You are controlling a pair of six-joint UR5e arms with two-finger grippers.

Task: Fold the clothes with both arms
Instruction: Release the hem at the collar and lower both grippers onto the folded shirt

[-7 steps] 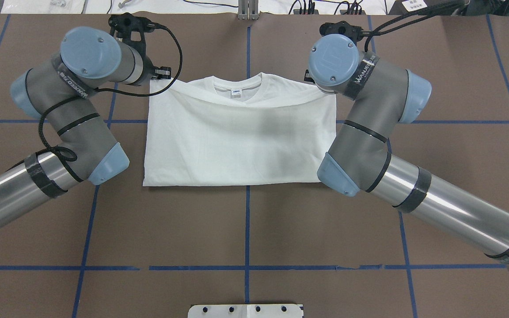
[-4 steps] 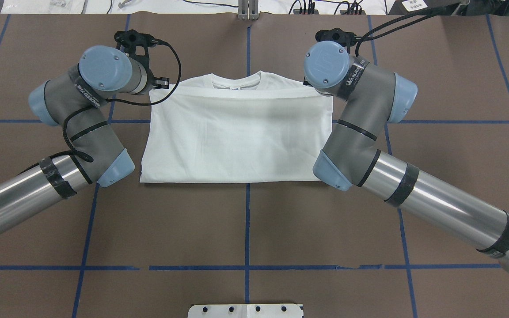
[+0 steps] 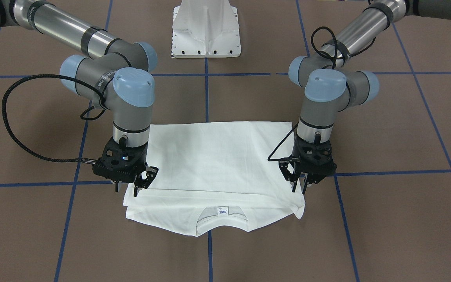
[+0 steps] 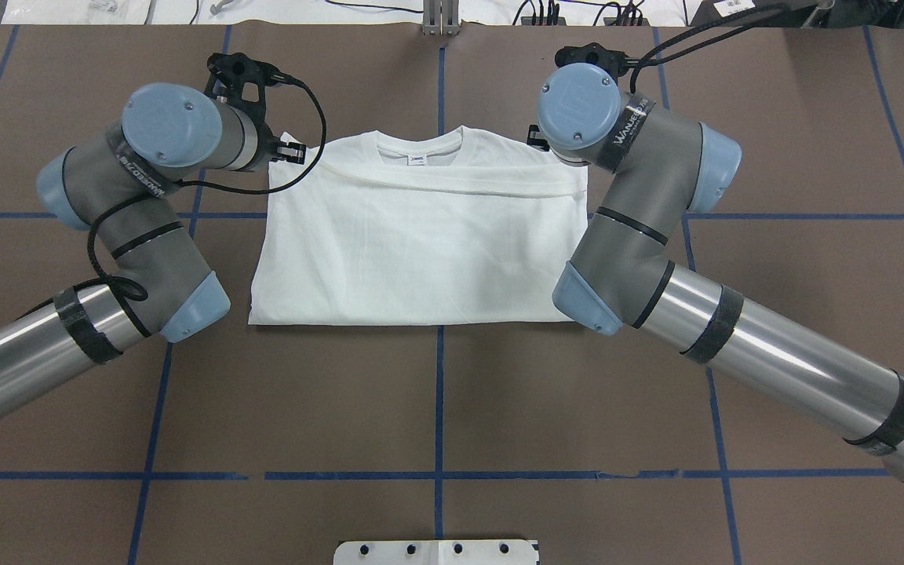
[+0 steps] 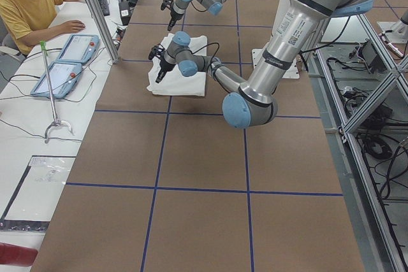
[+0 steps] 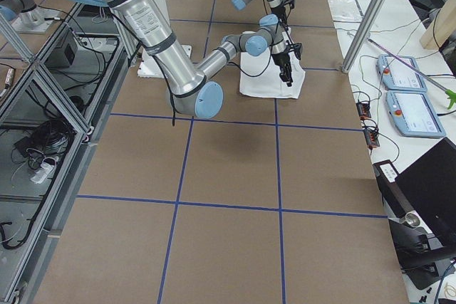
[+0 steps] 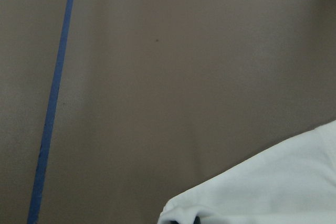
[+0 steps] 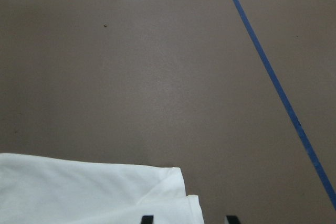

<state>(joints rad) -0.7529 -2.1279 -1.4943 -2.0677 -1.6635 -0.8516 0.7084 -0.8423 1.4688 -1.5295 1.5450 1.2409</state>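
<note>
T-shirt (image 4: 421, 243) fold edge now sags off the collar (image 4: 389, 144), we see its label (image 4: 418, 160) again; right gripper (image 3: 131, 190) released, left gripper (image 3: 300, 188) now opening too

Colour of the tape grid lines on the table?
Blue tape grid lines; clearest in the overhead exterior view.

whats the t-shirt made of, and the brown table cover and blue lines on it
T-shirt: likely soft cotton-type knit, matte white; it drapes limp and creases. Table cover: matte brown paper or card by its look, flat, no sheen. Blue lines: probably tape, thin strips with small gaps.
</note>
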